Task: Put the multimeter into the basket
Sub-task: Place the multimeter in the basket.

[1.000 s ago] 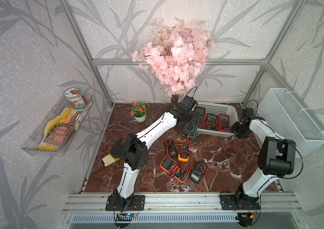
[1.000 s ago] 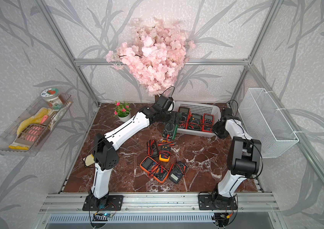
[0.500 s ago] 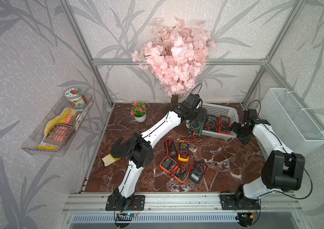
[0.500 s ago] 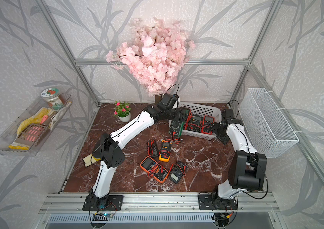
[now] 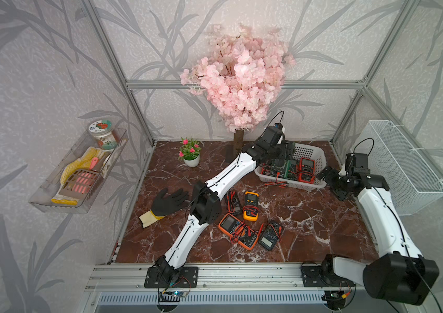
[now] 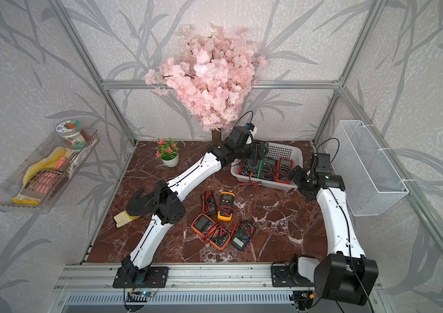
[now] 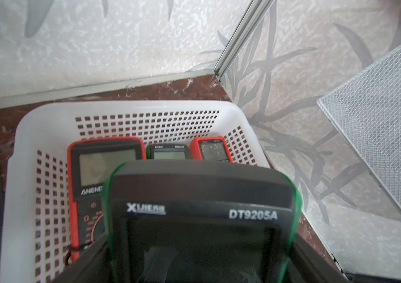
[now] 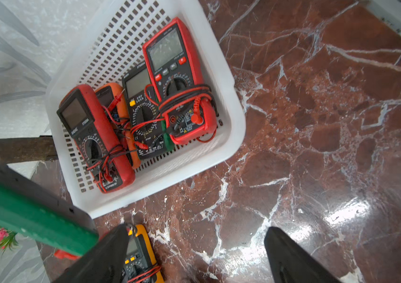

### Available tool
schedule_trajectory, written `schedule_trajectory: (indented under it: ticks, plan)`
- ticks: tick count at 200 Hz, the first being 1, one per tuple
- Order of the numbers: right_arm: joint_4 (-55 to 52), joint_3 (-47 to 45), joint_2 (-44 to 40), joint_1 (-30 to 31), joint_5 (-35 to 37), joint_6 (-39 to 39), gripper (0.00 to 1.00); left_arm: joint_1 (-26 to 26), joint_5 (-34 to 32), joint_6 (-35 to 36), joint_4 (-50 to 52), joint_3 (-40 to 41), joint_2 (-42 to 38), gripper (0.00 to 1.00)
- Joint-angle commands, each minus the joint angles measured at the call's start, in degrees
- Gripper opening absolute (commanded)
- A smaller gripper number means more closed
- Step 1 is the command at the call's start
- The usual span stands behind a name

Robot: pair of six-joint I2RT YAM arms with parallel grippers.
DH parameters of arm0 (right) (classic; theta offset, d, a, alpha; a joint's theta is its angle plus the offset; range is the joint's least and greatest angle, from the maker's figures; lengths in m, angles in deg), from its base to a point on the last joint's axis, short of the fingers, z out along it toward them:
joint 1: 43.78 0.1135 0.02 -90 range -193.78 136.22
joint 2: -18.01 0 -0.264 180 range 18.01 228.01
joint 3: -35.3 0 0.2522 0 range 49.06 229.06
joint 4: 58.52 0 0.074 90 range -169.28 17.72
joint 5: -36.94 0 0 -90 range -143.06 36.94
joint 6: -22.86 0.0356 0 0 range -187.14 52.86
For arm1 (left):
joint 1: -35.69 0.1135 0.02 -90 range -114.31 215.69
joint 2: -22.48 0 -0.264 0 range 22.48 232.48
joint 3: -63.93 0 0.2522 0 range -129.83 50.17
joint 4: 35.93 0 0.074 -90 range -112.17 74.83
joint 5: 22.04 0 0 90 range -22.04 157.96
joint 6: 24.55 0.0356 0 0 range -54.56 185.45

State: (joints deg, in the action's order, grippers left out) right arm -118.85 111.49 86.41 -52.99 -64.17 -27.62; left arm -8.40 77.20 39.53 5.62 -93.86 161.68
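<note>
Green multimeter (image 7: 202, 213) is hanging over the basket (image 7: 20, 159), squeezed by the left gripper (image 7: 199, 267); right gripper (image 8: 195, 235) is gaping, holding nothing.

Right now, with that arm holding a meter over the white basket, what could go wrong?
1. The white perforated plastic basket already holds four meters, so the green-edged black multimeter gripped in the left pincer would probably land on top of them and might slide or tip.
2. Loose red test leads lie outside, by the basket's front wall; if they belong to the held multimeter, they could snag there.
</note>
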Motion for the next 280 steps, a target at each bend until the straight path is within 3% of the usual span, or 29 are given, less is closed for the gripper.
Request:
schedule_trajectory:
  ticks: [1, 85, 200, 257, 280]
  plan:
    - [1.0, -4.0, -1.8, 0.3, -3.3, 1.0, 0.92, -0.5, -0.5, -0.3, -10.2, -5.1, 2.2, 0.54]
    - [3.2, -10.6, -7.4, 0.3, -3.9, 1.0, 0.92, -3.1, -8.8, 5.7, -22.0, -11.4, 9.0, 0.58]
    - [3.9, -12.3, -8.5, 0.3, -4.2, 1.5, 0.93, -3.4, -12.3, 7.2, -14.3, -11.3, 14.5, 0.64]
    - [3.7, -11.4, -8.2, 0.3, -3.9, 1.3, 0.92, -3.6, -13.1, 5.6, -12.4, -10.3, 15.7, 0.84]
    - [3.6, -11.0, -8.0, 0.4, -3.7, 1.3, 0.93, -3.6, -13.4, 4.5, -11.5, -10.0, 16.1, 0.99]
